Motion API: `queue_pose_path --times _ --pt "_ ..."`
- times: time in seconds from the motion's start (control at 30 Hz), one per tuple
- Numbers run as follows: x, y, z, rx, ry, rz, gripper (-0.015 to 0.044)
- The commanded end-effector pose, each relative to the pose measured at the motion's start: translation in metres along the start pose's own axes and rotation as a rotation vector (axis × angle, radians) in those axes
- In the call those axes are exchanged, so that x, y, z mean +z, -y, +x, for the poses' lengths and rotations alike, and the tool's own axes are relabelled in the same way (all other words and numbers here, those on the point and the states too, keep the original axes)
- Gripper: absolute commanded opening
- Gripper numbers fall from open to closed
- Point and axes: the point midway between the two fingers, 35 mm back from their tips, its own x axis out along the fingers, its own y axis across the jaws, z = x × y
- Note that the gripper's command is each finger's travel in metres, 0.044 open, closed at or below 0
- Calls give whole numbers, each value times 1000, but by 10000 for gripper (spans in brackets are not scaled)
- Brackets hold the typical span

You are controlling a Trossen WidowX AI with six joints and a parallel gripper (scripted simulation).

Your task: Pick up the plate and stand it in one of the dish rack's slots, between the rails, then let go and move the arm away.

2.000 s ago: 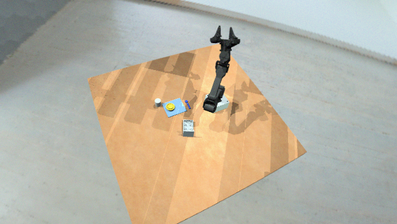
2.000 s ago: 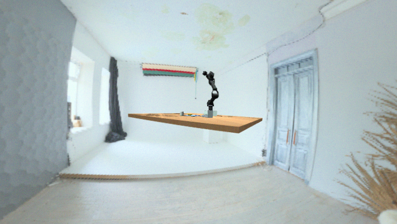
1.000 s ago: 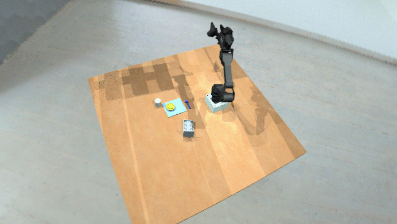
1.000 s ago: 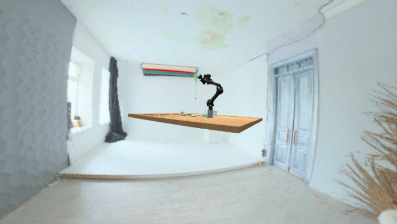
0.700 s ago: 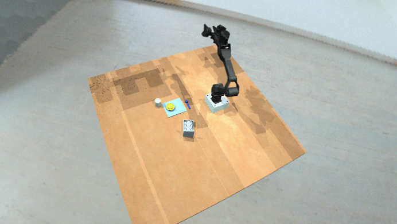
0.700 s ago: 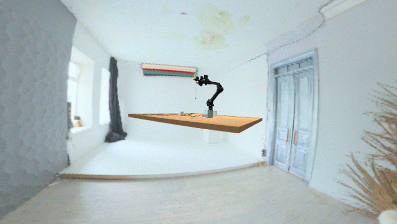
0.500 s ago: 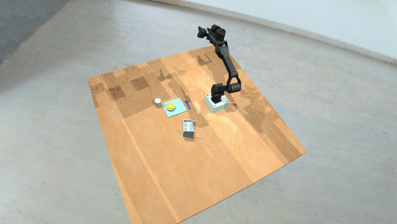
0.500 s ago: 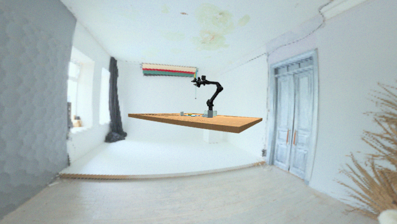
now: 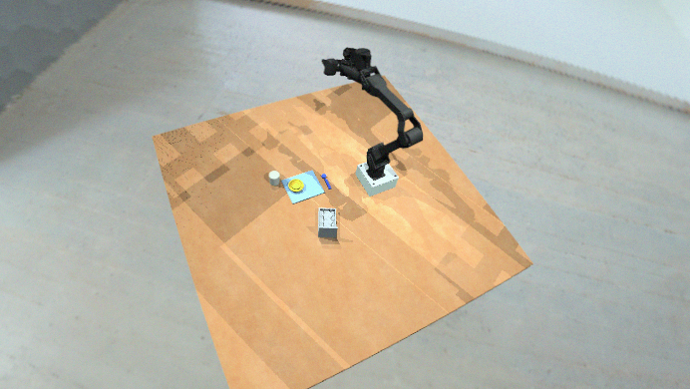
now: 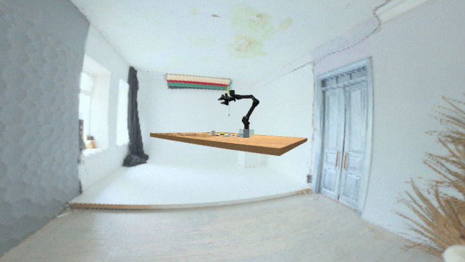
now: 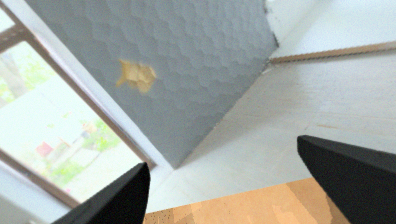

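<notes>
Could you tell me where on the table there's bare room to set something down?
The broad stretch of table on the near side of the dish rack is bare. It's crowded where cup, plate on its mat and blue utensil cluster beside the robot base.
</notes>
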Motion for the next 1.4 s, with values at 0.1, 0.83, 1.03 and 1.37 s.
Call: queue_pose_path --times 0.1,0.83,1.03,1.37 --pt "-39 -19 25 41 -152 -59 400" --pt "-195 -108 49 251 -668 -395 400" --pt "-237 -130 41 312 -784 -507 400" --pt "-293 -157 20 396 -924 -670 400"
